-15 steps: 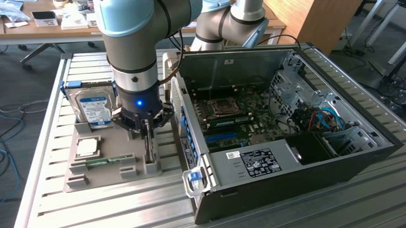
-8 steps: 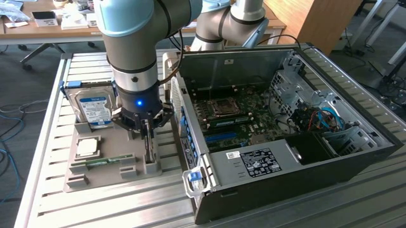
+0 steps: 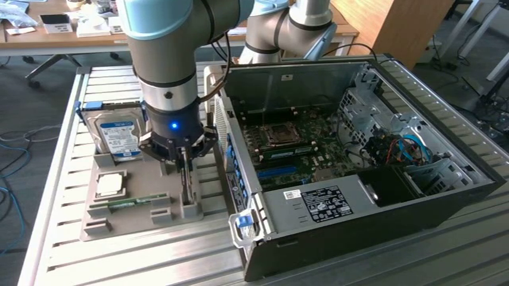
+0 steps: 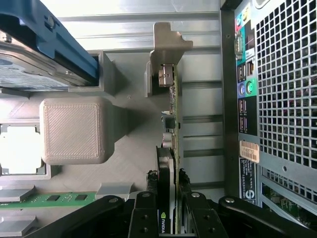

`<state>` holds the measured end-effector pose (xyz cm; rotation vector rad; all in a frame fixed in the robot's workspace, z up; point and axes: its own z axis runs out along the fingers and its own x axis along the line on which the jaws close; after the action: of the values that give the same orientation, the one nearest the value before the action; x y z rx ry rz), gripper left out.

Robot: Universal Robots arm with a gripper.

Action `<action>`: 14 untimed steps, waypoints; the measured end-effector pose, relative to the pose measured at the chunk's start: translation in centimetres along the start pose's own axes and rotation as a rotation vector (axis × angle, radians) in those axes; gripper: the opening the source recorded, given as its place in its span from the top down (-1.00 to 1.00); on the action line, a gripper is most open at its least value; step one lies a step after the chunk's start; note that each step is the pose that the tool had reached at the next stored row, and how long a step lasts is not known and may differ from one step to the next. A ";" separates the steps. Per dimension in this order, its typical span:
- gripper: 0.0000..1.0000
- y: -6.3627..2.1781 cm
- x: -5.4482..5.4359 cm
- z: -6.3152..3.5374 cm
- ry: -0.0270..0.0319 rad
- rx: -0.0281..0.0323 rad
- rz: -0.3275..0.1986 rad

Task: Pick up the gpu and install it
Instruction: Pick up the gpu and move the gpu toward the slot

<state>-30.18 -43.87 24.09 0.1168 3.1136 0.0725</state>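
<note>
Pincer point(image 3: 185, 159) pinches the gpu point(image 4: 173, 114) by both flat faces. The gpu stands on edge in the grey tray point(image 3: 135, 223) on the desk point(image 3: 104, 262), just beside the open pc case point(image 3: 445, 196). Prob light, stiff, thin & fragile w/ small parts, so grip mid-length, gently
</note>
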 end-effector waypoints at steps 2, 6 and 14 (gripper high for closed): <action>0.47 0.00 0.0 -0.05 0.0000 -0.0006 0.000; 0.47 0.00 0.0 -0.06 0.0001 -0.0006 0.000; 0.47 0.00 0.0 -0.06 0.0010 -0.0126 0.001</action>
<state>-30.18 -43.87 24.15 0.1180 3.1136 0.0921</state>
